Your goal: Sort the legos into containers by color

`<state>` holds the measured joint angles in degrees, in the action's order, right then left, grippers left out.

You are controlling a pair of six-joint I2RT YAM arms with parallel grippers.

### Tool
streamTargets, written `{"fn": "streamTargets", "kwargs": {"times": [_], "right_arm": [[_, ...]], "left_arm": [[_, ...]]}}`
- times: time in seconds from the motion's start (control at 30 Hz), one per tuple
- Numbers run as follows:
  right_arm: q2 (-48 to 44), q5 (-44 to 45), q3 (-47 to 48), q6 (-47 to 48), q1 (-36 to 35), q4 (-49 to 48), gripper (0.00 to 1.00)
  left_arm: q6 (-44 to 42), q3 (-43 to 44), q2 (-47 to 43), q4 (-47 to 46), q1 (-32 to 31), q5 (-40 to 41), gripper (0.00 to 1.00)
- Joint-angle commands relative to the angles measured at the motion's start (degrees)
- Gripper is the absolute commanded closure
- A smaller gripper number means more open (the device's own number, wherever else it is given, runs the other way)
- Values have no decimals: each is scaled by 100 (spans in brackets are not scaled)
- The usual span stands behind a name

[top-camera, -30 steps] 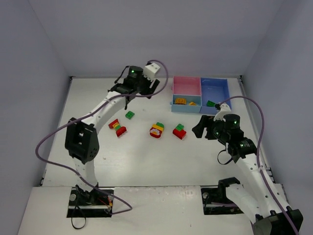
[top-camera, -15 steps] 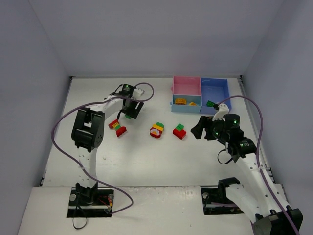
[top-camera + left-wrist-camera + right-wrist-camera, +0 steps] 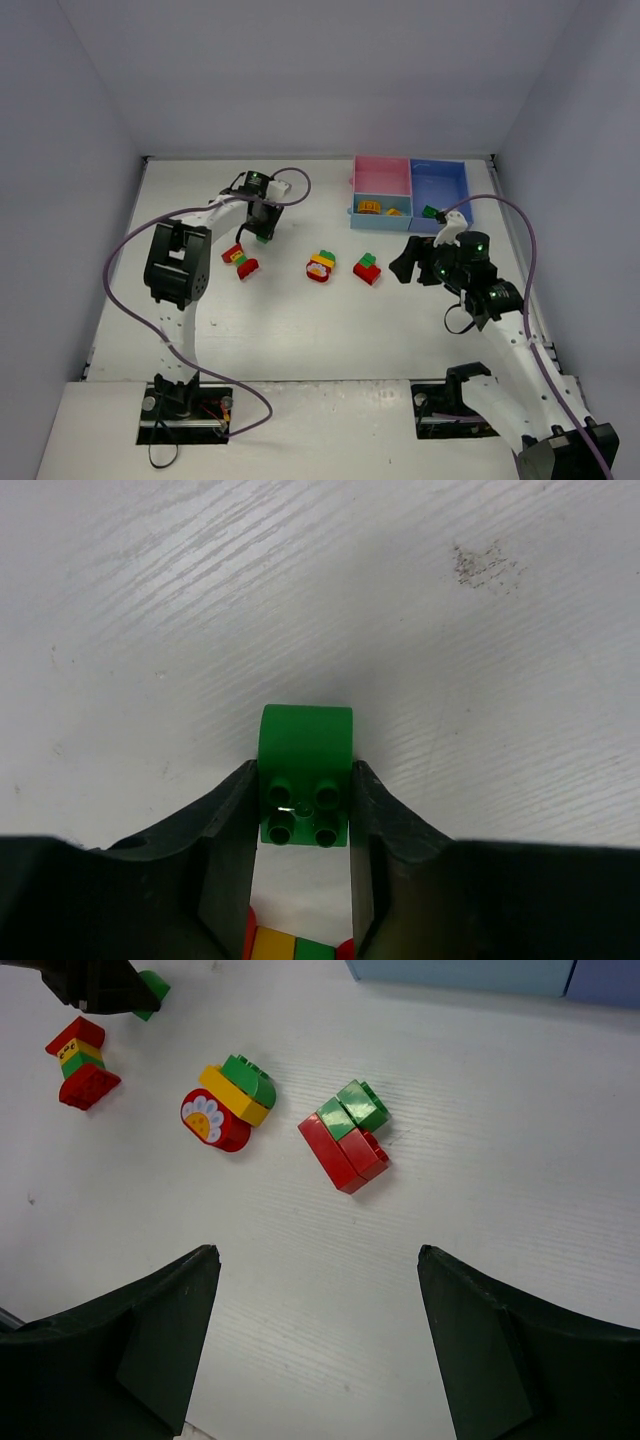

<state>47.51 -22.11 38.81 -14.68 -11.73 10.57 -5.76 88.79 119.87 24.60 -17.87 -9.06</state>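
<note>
My left gripper (image 3: 305,780) is shut on a single green lego (image 3: 305,770), down at the table in the left rear (image 3: 262,232). The right wrist view also catches that green lego (image 3: 155,985) at its top left corner. Three lego clumps lie mid-table: a red, yellow and green one (image 3: 240,260), a flower-faced red one topped with yellow and green (image 3: 321,266), and a red and green one (image 3: 367,268). My right gripper (image 3: 318,1255) hangs open above the table, right of the red and green clump (image 3: 345,1135), holding nothing.
The joined containers stand at the back right: a pink tray (image 3: 381,176), a light blue tray (image 3: 395,222) holding orange bricks (image 3: 370,207), and a medium blue tray (image 3: 445,180) with a green brick (image 3: 430,211). White walls enclose the table.
The left arm swung down from above the table to the single green lego, and its jaws closed on it. The right arm has barely moved.
</note>
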Motion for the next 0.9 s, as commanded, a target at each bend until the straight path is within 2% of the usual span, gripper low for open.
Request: {"fn": "streamTargets", "kwargs": {"times": [0.0, 0.03, 0.07, 0.1, 0.3, 0.5, 0.7, 0.87], "right_arm": [[153, -118, 355, 53, -49, -362, 23], [171, -153, 399, 70, -58, -380, 23], [206, -180, 434, 62, -49, -389, 23], [302, -284, 478, 44, -58, -398, 23], [934, -785, 1014, -307, -84, -468, 21], [1603, -1226, 1822, -974, -321, -600, 22], [2104, -1130, 2499, -1283, -1094, -880, 23], [2420, -813, 2676, -1362, -1648, -1004, 25]], "left_arm": [[-39, -169, -262, -34, 11, -236, 82], [-109, -248, -480, -139, 3, -298, 86], [-171, -336, -639, -227, -15, -490, 99], [-232, -589, -806, -515, -24, -578, 100], [-786, -1513, -2327, -1650, -260, -1483, 100], [-1235, -2489, -3619, -2677, -770, -1809, 100], [-1340, -2850, -4314, -2811, -1192, -2152, 100], [-1463, -2938, -4806, -2803, -1438, -2407, 100]]}}
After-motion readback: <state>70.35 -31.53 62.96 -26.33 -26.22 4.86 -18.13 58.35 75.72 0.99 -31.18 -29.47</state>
